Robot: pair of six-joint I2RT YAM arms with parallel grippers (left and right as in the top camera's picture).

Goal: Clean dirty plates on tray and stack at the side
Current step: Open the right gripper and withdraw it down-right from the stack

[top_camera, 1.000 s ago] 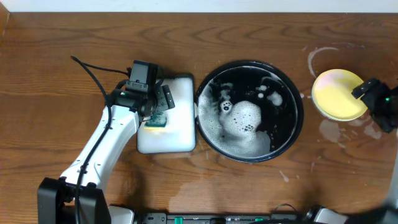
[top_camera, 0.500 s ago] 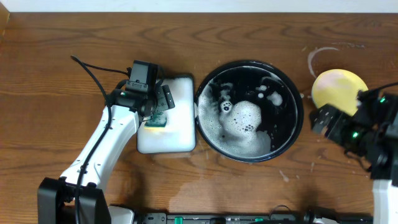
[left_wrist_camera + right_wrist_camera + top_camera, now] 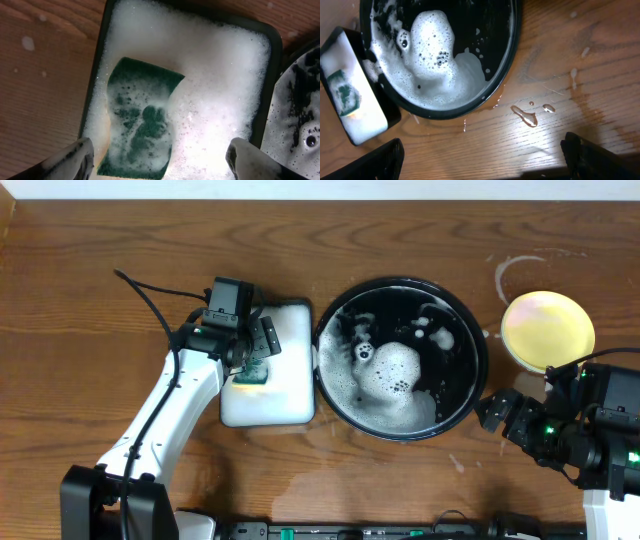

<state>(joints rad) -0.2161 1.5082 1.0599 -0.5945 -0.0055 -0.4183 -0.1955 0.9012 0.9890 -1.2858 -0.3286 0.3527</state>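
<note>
right end effector (image 3: 505,418) wide open, empty, just off the tray (image 3: 455,365) rim. yellow plate (image 3: 547,330) sits on the table (image 3: 100,240) behind it, so right arm is nearer. left end effector (image 3: 252,358) open, empty, over the sponge (image 3: 140,125). tray shows only suds (image 3: 395,375).

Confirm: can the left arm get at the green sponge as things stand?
Probably yes. The left gripper hangs open right above the sponge, jaws to either side of it. Only foam lies on the sponge in the soapy tray.

The wooden table (image 3: 80,260) bears a black tray (image 3: 462,320), a foamy rectangular tray (image 3: 285,380) and a yellow plate (image 3: 547,330).
</note>
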